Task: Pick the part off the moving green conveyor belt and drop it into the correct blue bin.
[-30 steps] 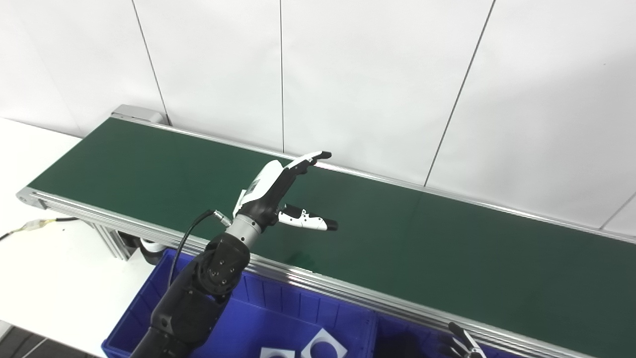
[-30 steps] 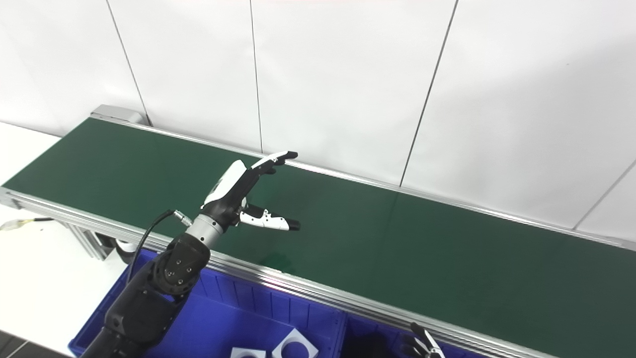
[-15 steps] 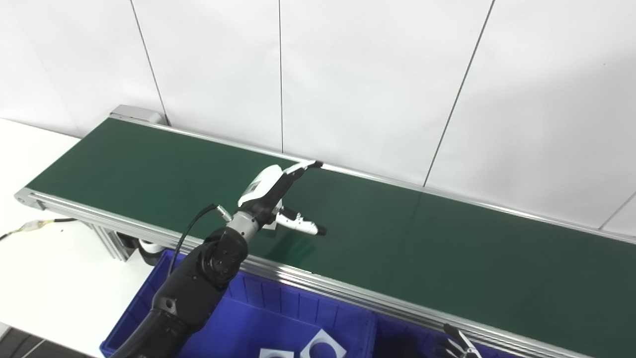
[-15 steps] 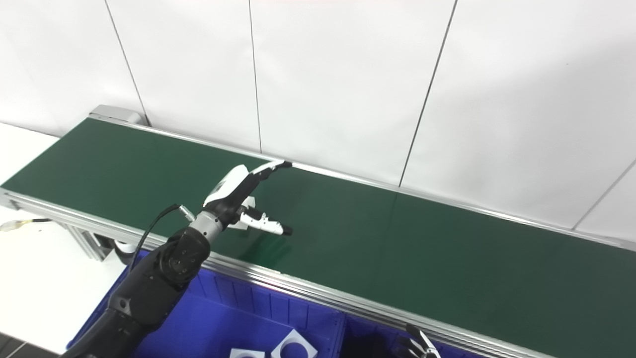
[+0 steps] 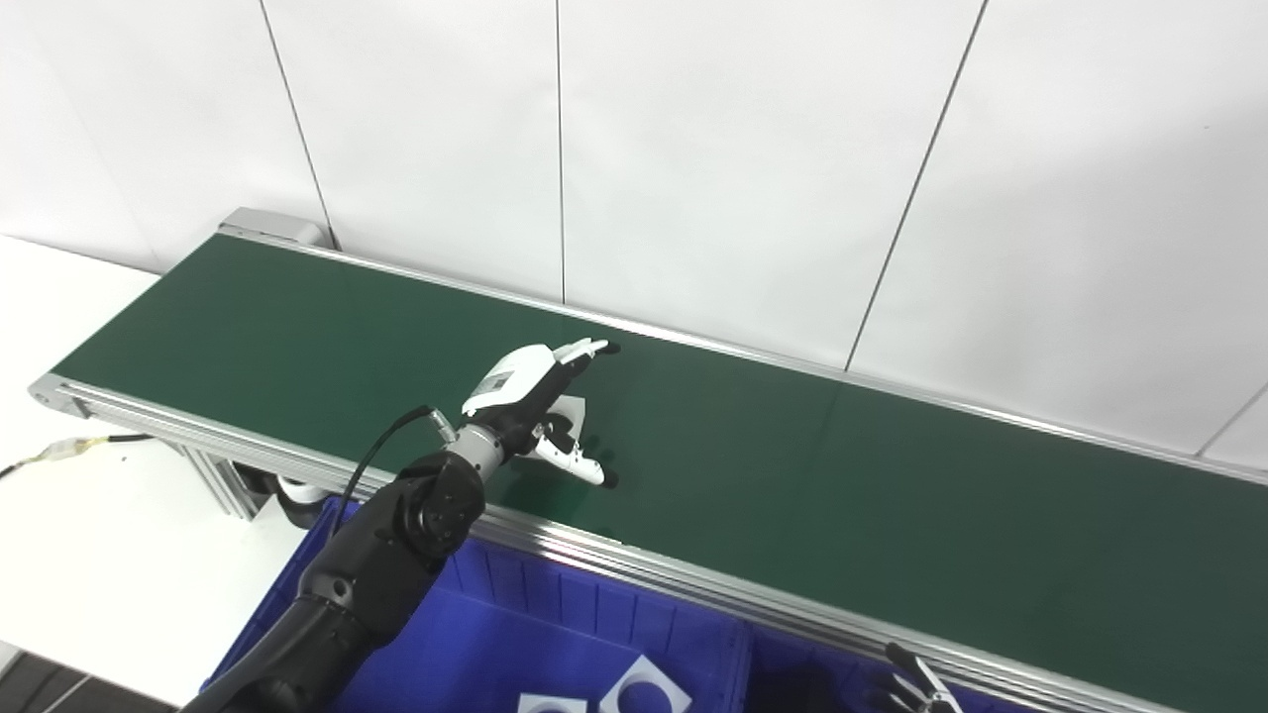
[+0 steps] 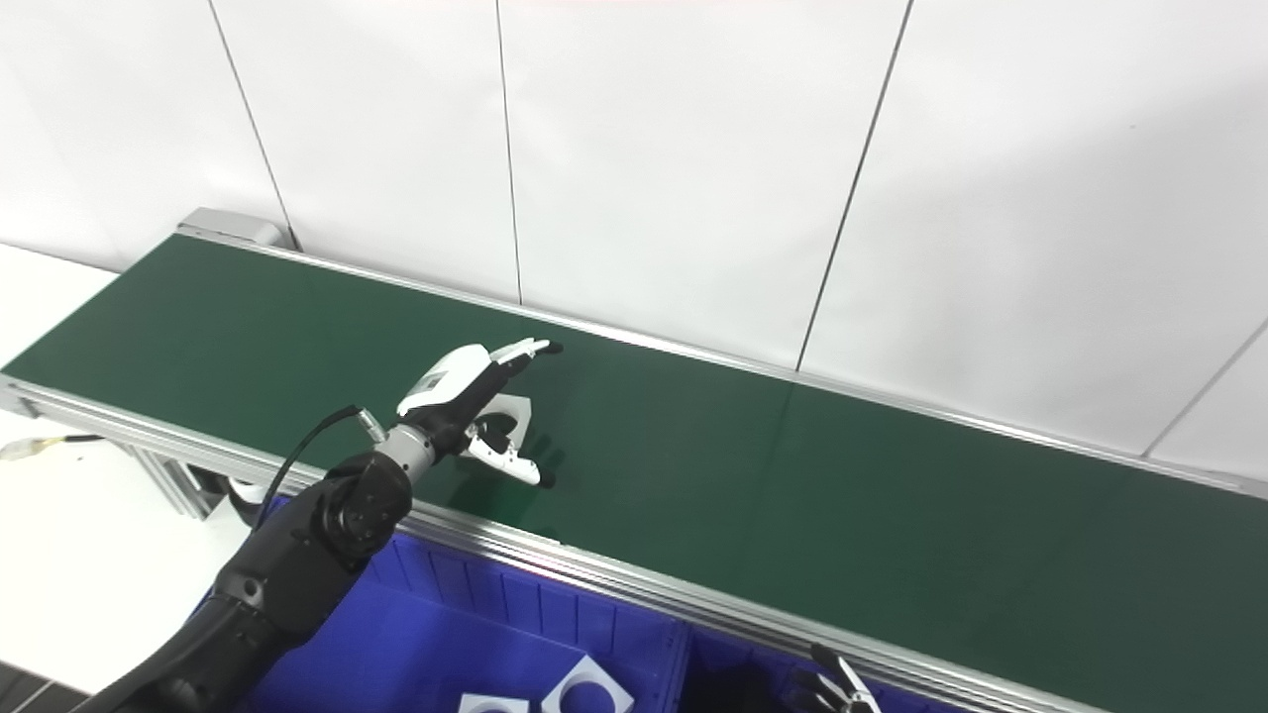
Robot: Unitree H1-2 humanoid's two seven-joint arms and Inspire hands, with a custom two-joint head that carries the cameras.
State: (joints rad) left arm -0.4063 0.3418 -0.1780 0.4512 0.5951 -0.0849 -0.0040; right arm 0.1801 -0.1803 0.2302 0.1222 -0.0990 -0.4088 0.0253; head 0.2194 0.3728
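A white part (image 5: 569,411) lies on the green conveyor belt (image 5: 792,475), mostly hidden under my left hand (image 5: 540,406). The same part (image 6: 512,411) peeks out between the thumb and the fingers (image 6: 530,347). That hand is low over the belt, open, its fingers spread around the part; I cannot see contact. Only the fingertips of my right hand (image 5: 916,683) show at the bottom edge, apart from each other, below the belt's near rail.
A blue bin (image 5: 515,644) sits below the belt's near rail, with white square parts with round holes (image 5: 644,688) in it. A second blue compartment (image 5: 792,683) lies to its right. A cable (image 5: 69,451) lies on the white table at left.
My left hand has dropped from above the belt down onto it, and the white part has come into sight beneath its fingers. The right fingertips stay at the bottom edge.
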